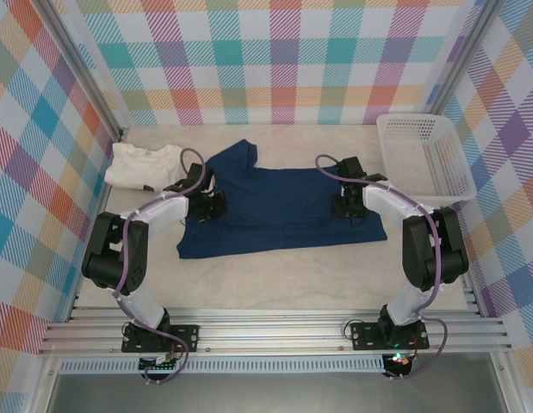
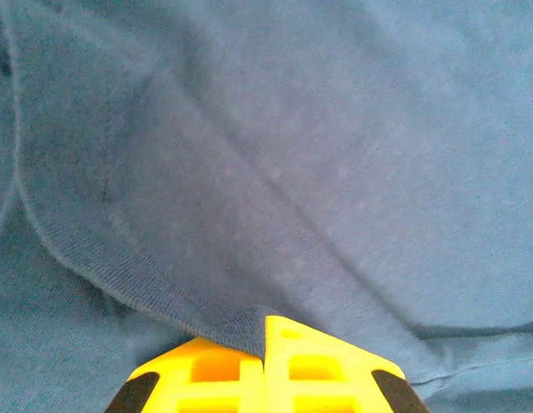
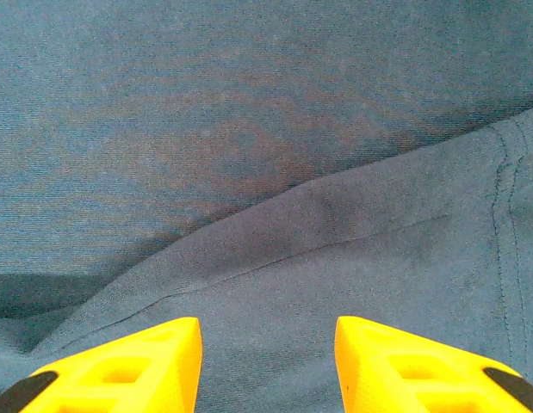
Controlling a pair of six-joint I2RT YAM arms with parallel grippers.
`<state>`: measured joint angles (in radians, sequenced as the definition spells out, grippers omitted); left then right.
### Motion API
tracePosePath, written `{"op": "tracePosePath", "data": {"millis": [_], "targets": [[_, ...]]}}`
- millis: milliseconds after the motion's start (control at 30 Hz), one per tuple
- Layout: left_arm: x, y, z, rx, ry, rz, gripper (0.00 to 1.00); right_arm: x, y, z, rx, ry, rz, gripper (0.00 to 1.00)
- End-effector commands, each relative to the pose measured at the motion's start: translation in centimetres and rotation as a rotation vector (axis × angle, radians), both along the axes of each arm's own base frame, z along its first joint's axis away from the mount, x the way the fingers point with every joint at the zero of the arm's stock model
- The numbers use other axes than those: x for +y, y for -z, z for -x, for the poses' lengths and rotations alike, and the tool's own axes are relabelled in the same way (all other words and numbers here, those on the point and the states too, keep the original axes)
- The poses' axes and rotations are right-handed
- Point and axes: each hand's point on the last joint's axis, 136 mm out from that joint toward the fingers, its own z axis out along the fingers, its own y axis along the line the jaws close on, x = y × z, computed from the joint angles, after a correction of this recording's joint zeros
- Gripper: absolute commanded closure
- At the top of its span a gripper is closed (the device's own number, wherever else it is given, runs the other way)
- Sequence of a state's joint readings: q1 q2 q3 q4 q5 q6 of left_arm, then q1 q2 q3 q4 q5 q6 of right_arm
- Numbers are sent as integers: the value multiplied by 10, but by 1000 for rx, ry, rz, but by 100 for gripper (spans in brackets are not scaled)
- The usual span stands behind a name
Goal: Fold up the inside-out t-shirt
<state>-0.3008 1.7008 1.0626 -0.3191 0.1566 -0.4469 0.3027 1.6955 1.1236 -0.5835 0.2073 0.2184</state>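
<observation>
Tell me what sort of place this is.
Probably a robot test cell rather than a home: plaid-printed panels wall in a table, the left arm and right arm are bolted to an aluminium rail at its near edge, and a navy t-shirt lies spread between them.

A dark navy t-shirt lay spread flat on the pale tabletop, between the 2 arms. The left pincer was down at its left edge and the right pincer near its right edge. A cream-white folded shirt lay at the rear left, and a white basket stood at the far right.
</observation>
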Motion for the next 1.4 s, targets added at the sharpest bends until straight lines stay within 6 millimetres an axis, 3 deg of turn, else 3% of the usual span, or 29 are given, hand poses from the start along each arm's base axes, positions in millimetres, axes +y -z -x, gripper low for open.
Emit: {"op": "tracePosePath", "data": {"millis": [0,367,533,633,733,833,900,1000,1167,1367], "targets": [[-12,-10,-14,-23,38,5,100,2,-3,2,-8,-28,8,56],[-42,-14,-72,-46,77,51,94,0,-8,2,-16,-36,25,55],[-47,-7,-93,-45,74,38,76,2,-13,1,-26,-38,18,55],[-49,-18,-101,-72,93,34,65,19,-27,-2,-73,-95,-25,55],[-39,-36,-102,-124,99,6,57,74,-51,-6,-169,-259,-197,53],[-6,-47,-94,-153,34,-26,55,146,-72,-4,-234,-422,-374,51],[23,-47,-86,-151,-44,-12,55,193,-76,-5,-257,-501,-443,50],[58,-32,-78,-113,-120,-14,55,245,-79,-13,-272,-551,-502,50],[83,-11,-83,-66,-166,-2,56,300,-62,-36,-244,-551,-544,51],[76,1,-96,-26,-128,35,56,328,-22,-58,-162,-494,-513,56]]}}
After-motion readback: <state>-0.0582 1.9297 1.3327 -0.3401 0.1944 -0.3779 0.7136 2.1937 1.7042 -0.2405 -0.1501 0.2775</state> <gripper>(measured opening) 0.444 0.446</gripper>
